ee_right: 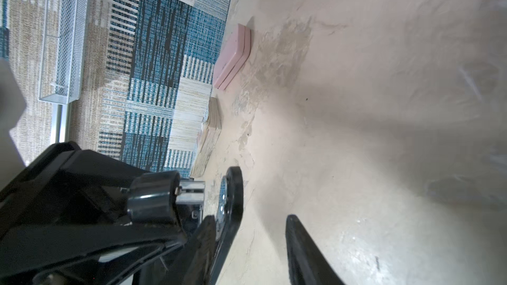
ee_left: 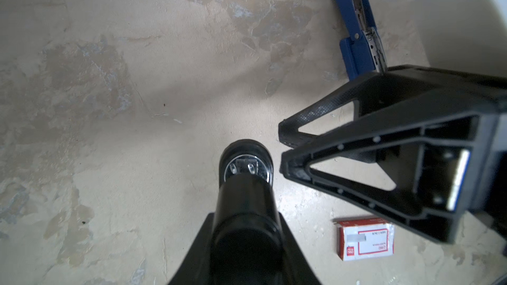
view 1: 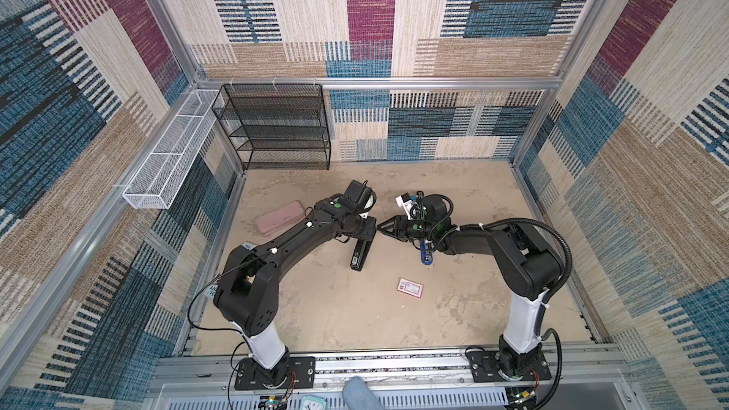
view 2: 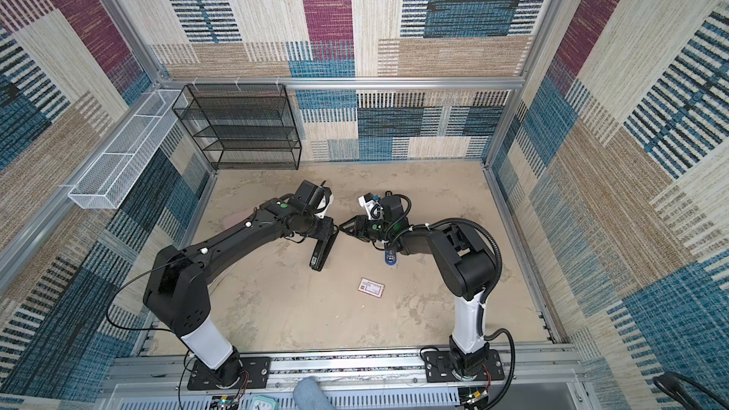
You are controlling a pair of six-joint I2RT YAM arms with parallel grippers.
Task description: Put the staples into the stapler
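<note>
You are looking at a matt, mottled beige tabletop (ee_left: 109,132), rough like worn plaster. The black stapler (ee_left: 247,196) is glossy plastic with a shiny metal anvil plate (ee_left: 245,168). The blue stapler (ee_left: 354,50) is smooth blue plastic, by its look, around a dull steel rail (ee_left: 373,41). The staple box (ee_left: 366,238) is thin printed card. Your right gripper (ee_left: 283,148) is matt black plastic with a finely textured pad (ee_left: 318,111). The pink case (ee_right: 233,56) looks smooth and satin, and the walls (view 1: 371,1) are coarse woven cloth.
</note>
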